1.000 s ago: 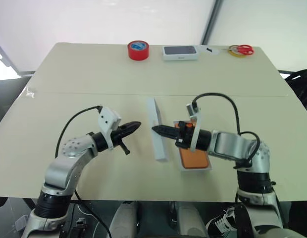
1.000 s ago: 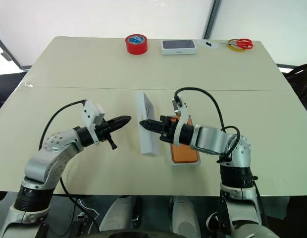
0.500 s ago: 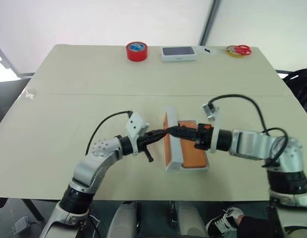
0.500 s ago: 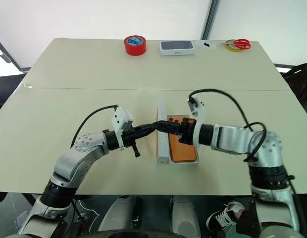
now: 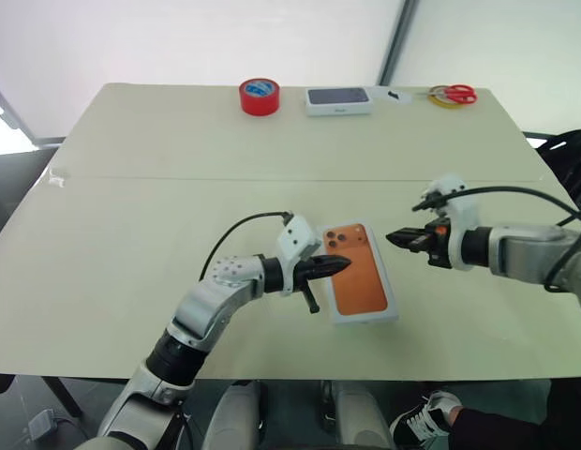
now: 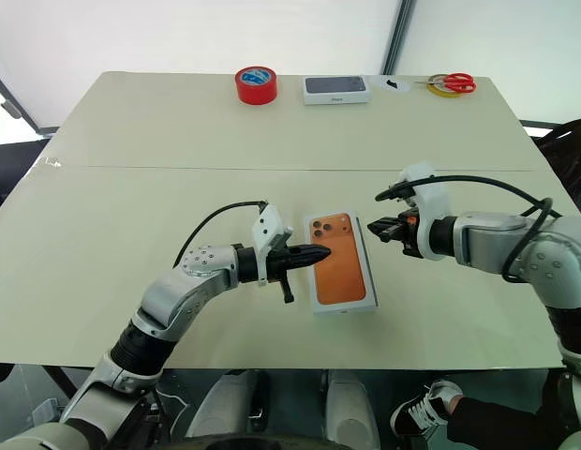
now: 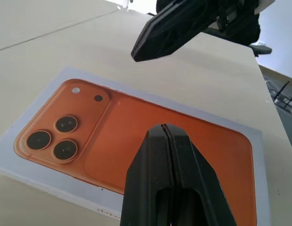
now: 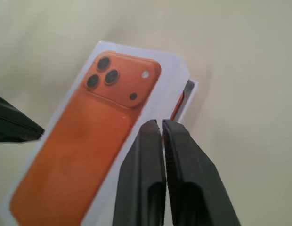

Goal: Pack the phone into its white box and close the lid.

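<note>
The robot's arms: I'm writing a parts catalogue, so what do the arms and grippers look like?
Both arms are silver-grey metal with black joint sections. Each ends in a gripper of two tapered black fingers, left gripper and right gripper. A white block sits on each wrist, with a thin black cable looping back to the forearm.

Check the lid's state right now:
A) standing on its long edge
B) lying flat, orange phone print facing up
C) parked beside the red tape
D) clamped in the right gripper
B: the lid lies flat on the box base with its phone print up; the right gripper is shut and apart from it.
</note>
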{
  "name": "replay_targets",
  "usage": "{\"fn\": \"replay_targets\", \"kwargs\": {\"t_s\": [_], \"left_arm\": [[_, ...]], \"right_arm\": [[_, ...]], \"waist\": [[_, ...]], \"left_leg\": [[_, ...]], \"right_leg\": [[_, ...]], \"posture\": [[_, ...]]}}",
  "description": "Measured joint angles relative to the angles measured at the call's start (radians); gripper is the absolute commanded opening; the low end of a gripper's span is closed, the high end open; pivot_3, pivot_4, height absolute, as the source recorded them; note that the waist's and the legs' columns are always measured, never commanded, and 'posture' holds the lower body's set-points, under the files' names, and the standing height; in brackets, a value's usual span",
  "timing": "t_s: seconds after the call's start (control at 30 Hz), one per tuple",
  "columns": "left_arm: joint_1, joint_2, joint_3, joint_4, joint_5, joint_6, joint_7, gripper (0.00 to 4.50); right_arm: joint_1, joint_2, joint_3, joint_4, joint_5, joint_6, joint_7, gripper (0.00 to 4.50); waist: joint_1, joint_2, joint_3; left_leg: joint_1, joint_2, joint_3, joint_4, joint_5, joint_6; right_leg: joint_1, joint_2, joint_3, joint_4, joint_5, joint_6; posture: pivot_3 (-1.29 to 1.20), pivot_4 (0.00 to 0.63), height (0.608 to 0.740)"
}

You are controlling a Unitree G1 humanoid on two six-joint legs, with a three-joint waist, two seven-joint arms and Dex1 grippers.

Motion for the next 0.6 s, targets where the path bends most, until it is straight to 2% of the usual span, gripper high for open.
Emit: {"fn": "replay_targets", "kwargs": {"t_s": [0.2,0.3,0.4,0.6], "left_arm": [[0.004,0.042,0.032,-0.036,0.001,0.023,0.014,0.0],[0.032,0.145,0.08,-0.066,0.005,0.047,0.013,0.0],[0.049,0.204,0.102,-0.066,0.011,0.081,0.007,0.0],[0.027,0.197,0.02,-0.046,0.049,0.104,-0.02,0.0]], "right_arm": [[0.027,-0.007,0.036,-0.029,-0.224,-0.063,0.128,0.04],[0.062,-0.008,0.071,-0.03,-0.327,-0.087,0.175,0.04],[0.081,-0.004,0.077,-0.03,-0.392,-0.094,0.214,0.04],[0.082,0.012,0.077,-0.041,-0.48,-0.108,0.278,0.04]], "waist": [[0.0,0.0,0.0],[-0.002,0.0,0.0],[0.002,0.0,0.0],[0.003,0.0,0.0]], "left_leg": [[0.0,0.0,0.0,0.0,0.0,0.0],[0.0,0.001,0.0,0.0,0.0,0.0],[0.0,0.0,0.0,0.0,0.0,0.0],[-0.001,-0.003,0.0,0.001,0.0,0.0]], "right_leg": [[0.0,0.0,0.0,0.0,0.0,0.0],[-0.001,0.0,0.0,0.0,0.0,0.0],[-0.001,0.0,0.0,0.001,-0.001,-0.002],[0.0,-0.003,0.0,0.0,-0.001,-0.001]], "posture": [[0.0,0.15,0.738],[0.0,0.15,0.738],[0.0,0.15,0.738],[0.0,0.15,0.738]]}}
